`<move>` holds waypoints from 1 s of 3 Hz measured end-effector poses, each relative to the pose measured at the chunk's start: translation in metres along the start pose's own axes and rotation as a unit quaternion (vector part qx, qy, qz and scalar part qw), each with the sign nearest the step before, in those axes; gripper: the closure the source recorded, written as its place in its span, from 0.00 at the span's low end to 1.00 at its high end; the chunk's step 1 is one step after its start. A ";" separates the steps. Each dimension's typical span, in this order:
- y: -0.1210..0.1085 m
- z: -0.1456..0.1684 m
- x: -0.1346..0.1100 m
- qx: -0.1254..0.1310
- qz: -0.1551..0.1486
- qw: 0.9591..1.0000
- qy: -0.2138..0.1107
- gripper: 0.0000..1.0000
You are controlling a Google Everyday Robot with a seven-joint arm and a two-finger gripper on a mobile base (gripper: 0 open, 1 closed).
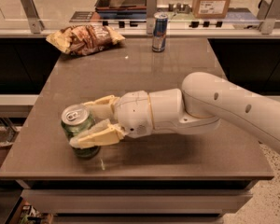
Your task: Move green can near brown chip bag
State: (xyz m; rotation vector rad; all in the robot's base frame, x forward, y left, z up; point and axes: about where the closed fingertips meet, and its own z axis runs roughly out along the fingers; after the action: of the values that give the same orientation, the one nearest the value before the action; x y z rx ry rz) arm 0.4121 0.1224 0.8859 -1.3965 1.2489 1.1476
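Green can (78,130) stands upright between the fingers of the gripper (82,124), which are still closing around its sides, presumably so it can be carried across the worktop (177,78) to the brown chip bag (84,38) lying well beyond the gripper.

Green can (76,117) upright, front left, within gripper (81,124); brown chip bag (86,38) far left
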 end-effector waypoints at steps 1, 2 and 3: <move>0.001 0.002 -0.001 -0.002 -0.001 1.000 0.000 0.64; 0.002 0.003 -0.002 -0.003 -0.003 1.000 0.001 0.86; 0.004 0.005 -0.004 -0.005 -0.004 1.000 0.001 1.00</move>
State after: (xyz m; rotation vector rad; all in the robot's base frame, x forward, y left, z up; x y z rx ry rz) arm 0.4080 0.1274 0.8886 -1.4098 1.2397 1.1484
